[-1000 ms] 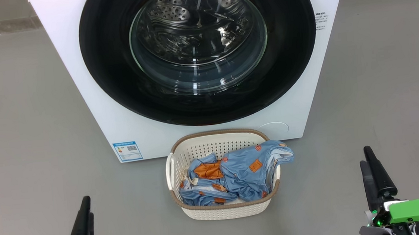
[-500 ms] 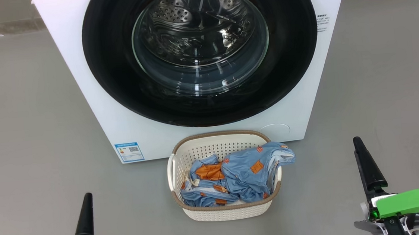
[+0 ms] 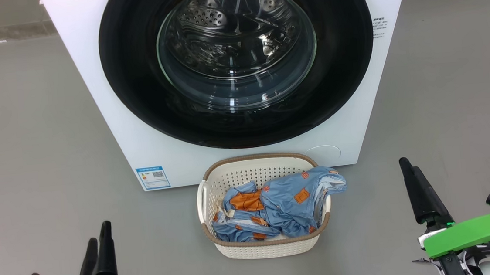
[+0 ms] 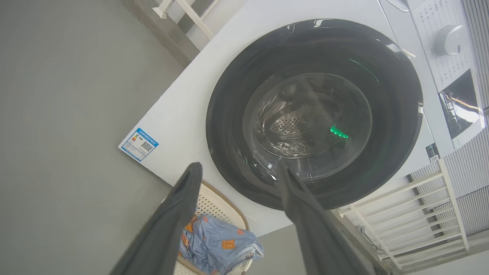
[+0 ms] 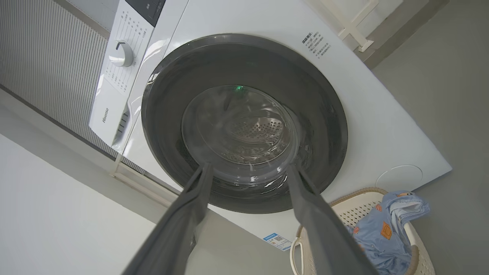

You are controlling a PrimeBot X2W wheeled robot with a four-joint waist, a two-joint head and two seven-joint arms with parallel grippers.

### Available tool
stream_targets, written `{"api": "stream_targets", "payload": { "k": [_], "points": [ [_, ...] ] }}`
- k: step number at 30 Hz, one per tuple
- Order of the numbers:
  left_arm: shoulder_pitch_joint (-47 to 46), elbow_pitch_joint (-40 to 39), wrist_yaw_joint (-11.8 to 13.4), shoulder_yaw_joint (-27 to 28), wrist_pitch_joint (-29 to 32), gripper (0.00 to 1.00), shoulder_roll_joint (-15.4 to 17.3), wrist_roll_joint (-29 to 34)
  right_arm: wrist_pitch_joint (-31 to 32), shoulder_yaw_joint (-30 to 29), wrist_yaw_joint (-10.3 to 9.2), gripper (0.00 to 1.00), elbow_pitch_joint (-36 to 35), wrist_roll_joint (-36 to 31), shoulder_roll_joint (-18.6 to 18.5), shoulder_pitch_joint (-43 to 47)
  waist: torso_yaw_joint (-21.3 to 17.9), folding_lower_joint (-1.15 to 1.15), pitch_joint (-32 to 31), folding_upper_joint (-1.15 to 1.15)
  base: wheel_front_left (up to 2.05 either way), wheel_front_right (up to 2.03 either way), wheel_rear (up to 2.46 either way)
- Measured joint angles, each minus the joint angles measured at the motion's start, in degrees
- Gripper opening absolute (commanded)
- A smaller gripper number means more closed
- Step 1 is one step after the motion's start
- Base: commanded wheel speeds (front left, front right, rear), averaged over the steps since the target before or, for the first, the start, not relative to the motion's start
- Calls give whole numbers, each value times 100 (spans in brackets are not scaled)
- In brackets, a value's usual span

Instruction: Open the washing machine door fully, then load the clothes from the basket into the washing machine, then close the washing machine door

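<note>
The washing machine [image 3: 91, 79] stands on the grey floor at the far side, and its round black door [image 3: 237, 55] is shut flush against the white front, with the steel drum showing through the glass. The first step, opening that door, is not yet done.

The basket [image 3: 262, 249] sits on the floor right at the foot of the machine, below the door and a little right of its centre. The blue and orange clothes [image 3: 285, 204] are heaped inside, and one fold hangs over the right rim.

Both arms wait at the near side, low down and well apart from the machine. The left gripper [image 3: 99, 232] is at the near left and the right gripper [image 3: 407, 166] at the near right, with the basket between them. Each has its two dark fingers spread wide with nothing in them; the wrist views show the gap plainly, framing the door glass.

The door lies ahead of and above both grippers. Its left edge lines up roughly with the left gripper and its right edge with the right one. The right gripper reaches further forward, so I judge it the nearer of the two. The door is round, so what matters is which edge swings free, and I cannot make out a handle or a hinge.
</note>
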Motion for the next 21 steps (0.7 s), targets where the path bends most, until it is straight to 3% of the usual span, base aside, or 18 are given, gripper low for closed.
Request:
{"api": "stream_targets", "payload": {
  "k": [21],
  "points": [
    [-69,2,4,-23,-324,100,15,2421,-332,190,0,100,134,-2427,-146,-98,35,0,-28,0,0,0,0]
  ]
}}
